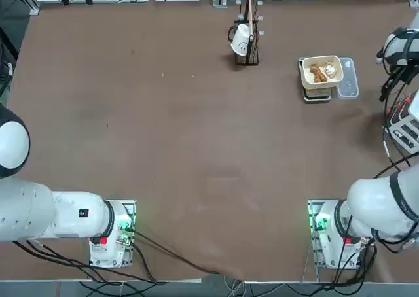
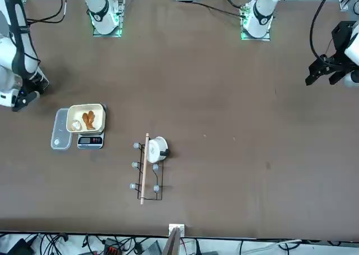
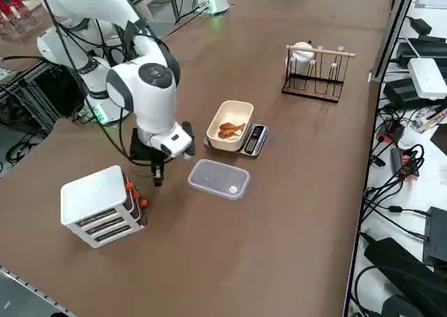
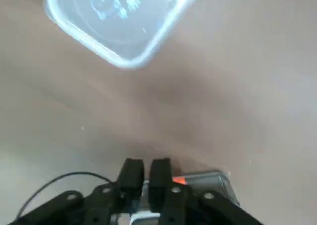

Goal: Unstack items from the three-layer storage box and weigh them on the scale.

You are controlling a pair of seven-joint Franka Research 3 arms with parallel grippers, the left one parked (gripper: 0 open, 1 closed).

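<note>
Right side view: right gripper [image 3: 158,174] pointing down, low over the tabletop [image 3: 293,212], at 1 o'clock from the three-layer storage box [image 3: 98,205] and just beside its upper corner with the red-orange bits. Near it at 3 o'clock, a clear lid [image 3: 218,179] lying flat. Beyond the lid at 1 o'clock, the scale [image 3: 255,139] with a cream tray [image 3: 225,144] on top.

Wrist view: gripper [image 4: 145,176] narrow, only a slim gap between the fingers [image 4: 131,178], nothing visibly gripped. Grey corner of the storage box [image 4: 210,181] with a red-orange bit right beside the fingertips; clear lid [image 4: 119,27] well apart ahead.

Top view: scale [image 1: 317,95] at 2 o'clock on the tabletop [image 1: 196,146]. Inside the tray [image 1: 304,73], the items [image 1: 319,74]: orange-brown lumps touching one another, with a whitish one [image 1: 330,69] just beside them at 2 o'clock. Clear lid [image 1: 347,78] just beside the scale at 3 o'clock. Black rack [image 1: 247,48] holding a white cup [image 1: 241,40] at 12 o'clock on the tabletop, well apart from the scale.
</note>
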